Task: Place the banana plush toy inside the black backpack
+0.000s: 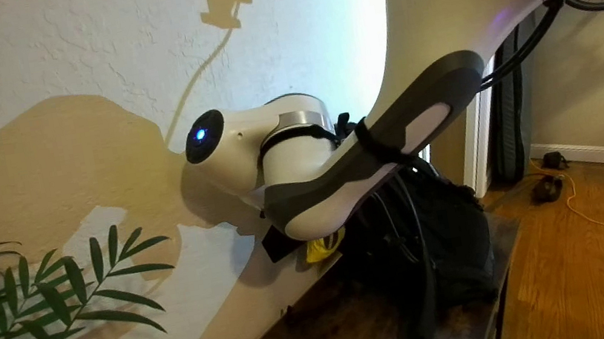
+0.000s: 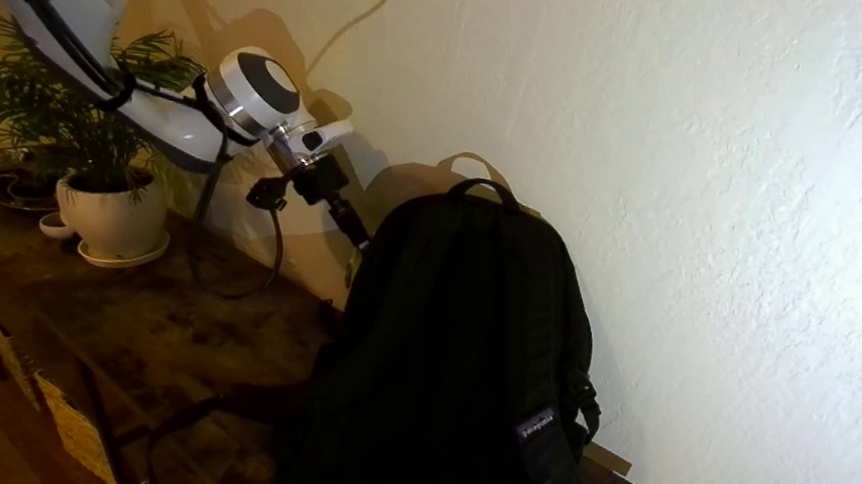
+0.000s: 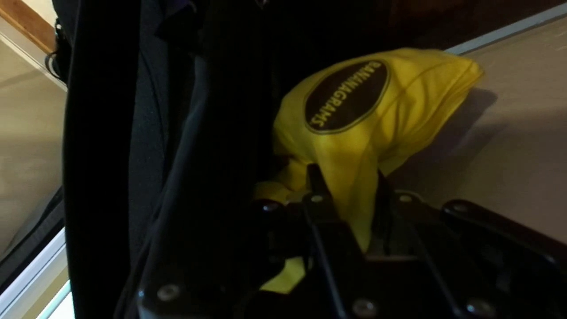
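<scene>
The banana plush toy is a yellow cloth banana with a dark oval "Bananagrams" label. My gripper is shut on its lower end in the wrist view, and the toy's body sticks out past the fingertips. In an exterior view a yellow part of the banana shows below my wrist. The black backpack stands upright on the table, and it also shows in an exterior view. In the wrist view the backpack is close beside the gripper and toy. The backpack's opening cannot be made out.
The wall is close behind the arm and backpack. A potted plant stands on the dark table. A cable loop hangs from my arm. A backpack strap trails over the table's front.
</scene>
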